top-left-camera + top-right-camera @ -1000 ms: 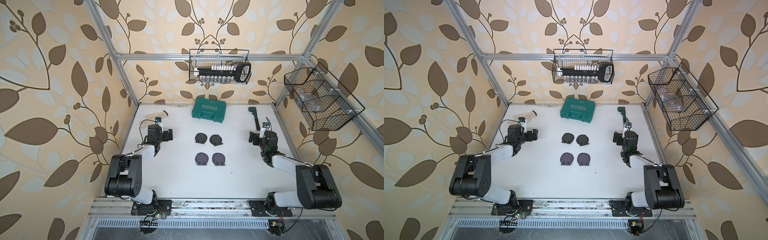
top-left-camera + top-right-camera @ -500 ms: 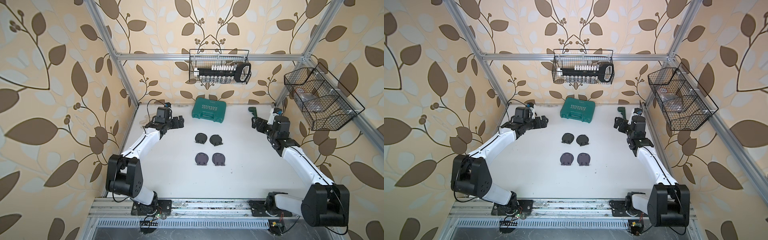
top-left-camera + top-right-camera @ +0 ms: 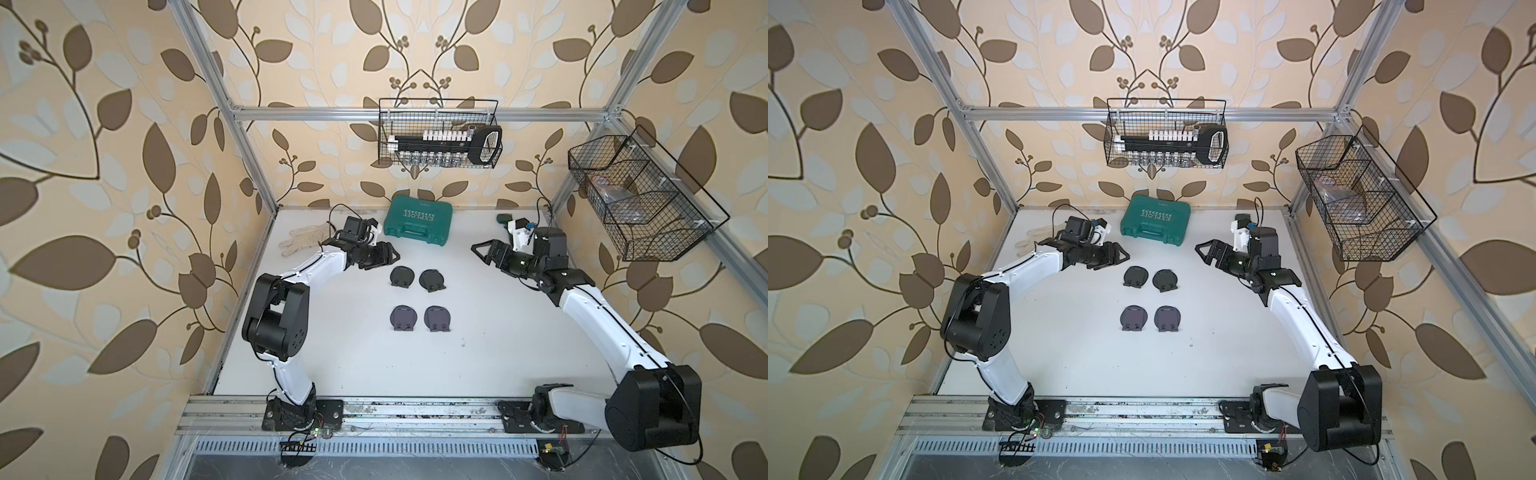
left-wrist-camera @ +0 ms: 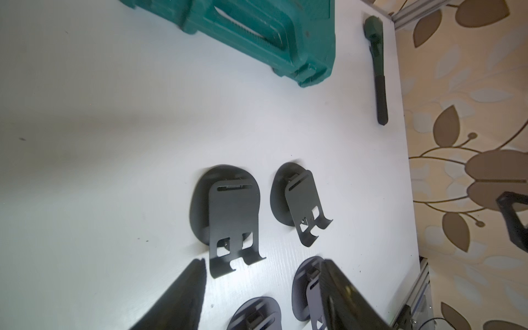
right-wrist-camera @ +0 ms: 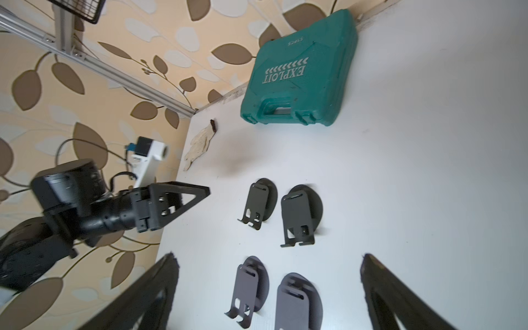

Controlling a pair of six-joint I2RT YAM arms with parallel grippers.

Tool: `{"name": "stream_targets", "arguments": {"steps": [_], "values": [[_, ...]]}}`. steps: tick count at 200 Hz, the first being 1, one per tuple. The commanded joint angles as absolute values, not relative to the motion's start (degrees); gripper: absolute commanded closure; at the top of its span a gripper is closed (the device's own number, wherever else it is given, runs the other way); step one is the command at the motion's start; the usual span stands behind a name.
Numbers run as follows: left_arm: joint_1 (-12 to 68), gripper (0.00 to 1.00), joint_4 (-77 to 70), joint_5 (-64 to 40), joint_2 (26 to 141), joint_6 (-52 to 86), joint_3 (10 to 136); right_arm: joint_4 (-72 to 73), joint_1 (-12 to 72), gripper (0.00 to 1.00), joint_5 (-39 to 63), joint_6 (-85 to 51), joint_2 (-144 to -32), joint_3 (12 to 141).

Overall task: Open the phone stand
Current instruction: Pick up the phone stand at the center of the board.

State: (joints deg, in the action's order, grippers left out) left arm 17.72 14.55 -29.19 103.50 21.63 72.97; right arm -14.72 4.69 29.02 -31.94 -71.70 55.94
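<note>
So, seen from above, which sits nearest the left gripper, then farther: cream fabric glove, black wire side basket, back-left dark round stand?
1. Dark round metal phone stand, back-left one, beside the left gripper.
2. Cream fabric glove, back left corner.
3. Black wire basket, right wall.

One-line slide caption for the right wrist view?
Four phone stands in a grid on the table, green case by the wall, left gripper nearby.

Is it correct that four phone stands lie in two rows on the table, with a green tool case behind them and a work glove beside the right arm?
Not quite: the work glove lies beside the left arm, as both top views show. The four phone stands and green tool case are as you say.
</note>
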Motion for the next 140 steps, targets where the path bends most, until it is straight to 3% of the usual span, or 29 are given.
{"name": "stream_targets", "arguments": {"steps": [1,35,140], "values": [[18.5,0.36,8.7,-32.1,104.9,23.1,71.8,-20.1,6.0,0.06,32.1,-31.6,-69.1,58.9],[18.5,0.43,4.0,-32.1,107.0,23.5,69.1,-20.0,9.2,0.08,31.0,-32.2,-68.9,58.5],[16.7,0.43,-1.8,-33.5,113.1,24.8,69.1,-20.3,15.7,0.13,28.8,-30.9,-76.0,59.5]]}}
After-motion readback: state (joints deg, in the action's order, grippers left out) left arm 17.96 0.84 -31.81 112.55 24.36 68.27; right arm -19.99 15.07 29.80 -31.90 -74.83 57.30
